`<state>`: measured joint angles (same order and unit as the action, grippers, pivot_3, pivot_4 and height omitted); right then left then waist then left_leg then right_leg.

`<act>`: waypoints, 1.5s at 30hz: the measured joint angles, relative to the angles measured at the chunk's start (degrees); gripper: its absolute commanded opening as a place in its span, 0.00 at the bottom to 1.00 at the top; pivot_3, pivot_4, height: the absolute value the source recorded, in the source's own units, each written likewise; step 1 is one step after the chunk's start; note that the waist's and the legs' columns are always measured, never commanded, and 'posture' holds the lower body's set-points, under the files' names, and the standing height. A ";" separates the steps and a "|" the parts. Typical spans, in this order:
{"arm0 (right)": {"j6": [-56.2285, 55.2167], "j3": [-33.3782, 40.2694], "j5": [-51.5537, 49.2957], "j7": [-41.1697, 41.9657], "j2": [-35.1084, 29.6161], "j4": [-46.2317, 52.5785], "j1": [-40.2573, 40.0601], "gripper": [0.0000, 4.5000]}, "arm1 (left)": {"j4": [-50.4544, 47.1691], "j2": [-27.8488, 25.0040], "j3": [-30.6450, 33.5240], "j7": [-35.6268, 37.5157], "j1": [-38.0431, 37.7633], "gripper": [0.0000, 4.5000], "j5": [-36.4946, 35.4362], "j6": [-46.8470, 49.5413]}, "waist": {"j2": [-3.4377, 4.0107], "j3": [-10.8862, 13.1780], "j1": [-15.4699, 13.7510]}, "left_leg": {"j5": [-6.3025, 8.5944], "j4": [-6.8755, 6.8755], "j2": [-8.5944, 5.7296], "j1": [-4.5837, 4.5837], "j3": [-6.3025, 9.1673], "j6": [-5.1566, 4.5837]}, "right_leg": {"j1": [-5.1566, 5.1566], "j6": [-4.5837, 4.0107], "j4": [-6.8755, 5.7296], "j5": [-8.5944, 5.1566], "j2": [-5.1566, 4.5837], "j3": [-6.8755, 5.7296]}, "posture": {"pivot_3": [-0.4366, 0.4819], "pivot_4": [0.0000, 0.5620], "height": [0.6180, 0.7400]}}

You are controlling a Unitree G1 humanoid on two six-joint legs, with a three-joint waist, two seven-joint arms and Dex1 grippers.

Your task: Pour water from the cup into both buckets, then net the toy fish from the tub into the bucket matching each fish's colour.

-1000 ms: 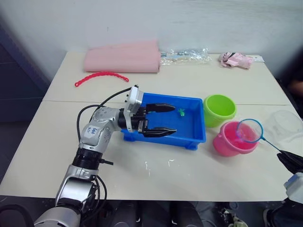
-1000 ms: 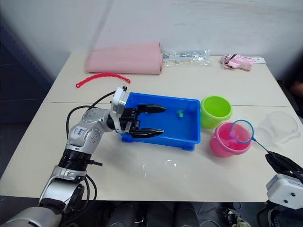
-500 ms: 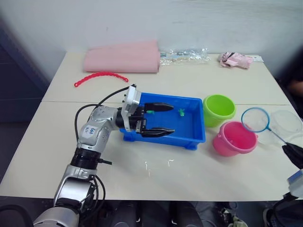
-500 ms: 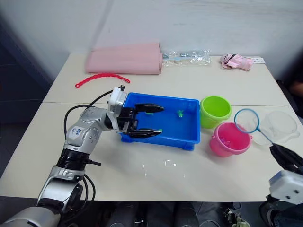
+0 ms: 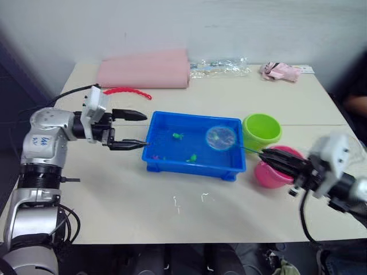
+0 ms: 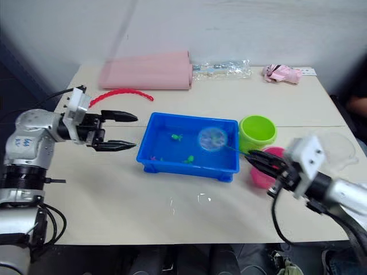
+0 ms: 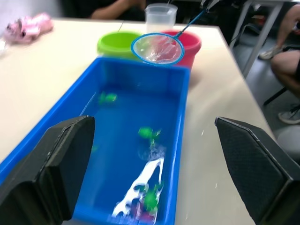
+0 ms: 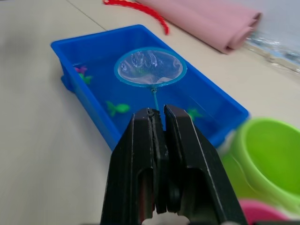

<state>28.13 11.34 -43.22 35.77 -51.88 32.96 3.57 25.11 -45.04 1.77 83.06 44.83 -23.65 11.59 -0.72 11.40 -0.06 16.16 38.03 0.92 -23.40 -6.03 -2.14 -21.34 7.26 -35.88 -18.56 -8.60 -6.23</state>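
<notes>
The blue tub (image 5: 191,168) holds water and tiny fish: green ones (image 5: 178,136) (image 5: 192,157) and a pink one (image 5: 155,156) near its left end. The net (image 5: 221,137), a blue hoop with sheer mesh, hovers above the tub's right part. My right gripper (image 5: 264,155) is shut on its thin handle, reaching over the pink bucket (image 5: 265,175) and partly covering it. The lime green bucket (image 5: 262,129) stands just behind. My left gripper (image 5: 147,130) is open and empty, just left of the tub. The clear cup (image 7: 161,13) stands beyond the buckets.
At the table's back lie a pink rolled cloth (image 5: 143,69), a red wavy strip (image 5: 129,91), a clear plastic bag (image 5: 218,66) and a small pink bundle (image 5: 281,71). A person (image 5: 356,103) sits at the right edge. Water spots (image 5: 178,201) mark the table in front of the tub.
My left gripper has pulled back from over the tub to its left side. My right gripper has swung the net from near the pink bucket to above the tub.
</notes>
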 measured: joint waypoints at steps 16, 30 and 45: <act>4.49 -27.41 18.02 8.65 13.02 -17.93 26.92 0.00 | 2.78 -4.95 -2.05 1.54 0.22 0.99 7.59 -3.50 | -0.05 0.03 0.20 | -0.06 0.20 -0.05 -0.81 -0.01 -0.04 | -0.60 0.15 -0.15 0.08 0.07 -0.16 | 0.48 0.27 1.00; 0.73 -31.36 28.17 17.17 17.24 -26.20 33.76 0.00 | 1.98 -4.47 -2.06 0.72 -0.27 0.99 7.67 -3.02 | -0.05 0.02 0.51 | -0.09 0.19 -0.02 -0.80 -0.11 0.00 | -0.74 0.14 -0.27 0.08 0.08 -0.09 | 0.48 0.27 1.00; 0.12 -35.77 35.69 22.97 19.32 -32.33 39.94 0.00 | 2.44 -4.46 -2.05 0.14 -0.26 0.99 8.11 -3.59 | -0.05 0.02 1.00 | -0.09 0.20 0.00 -0.83 -0.47 0.00 | -1.09 0.14 -0.62 0.07 0.04 0.02 | 0.48 0.27 1.00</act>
<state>28.24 -24.43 -7.53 58.75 -32.56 0.62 43.51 27.55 -49.50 -0.28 83.20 44.57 -15.54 8.00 -0.77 11.42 0.93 16.07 38.23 0.92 -24.22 -6.50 -2.13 -22.44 7.40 -36.50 -18.48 -8.56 -6.21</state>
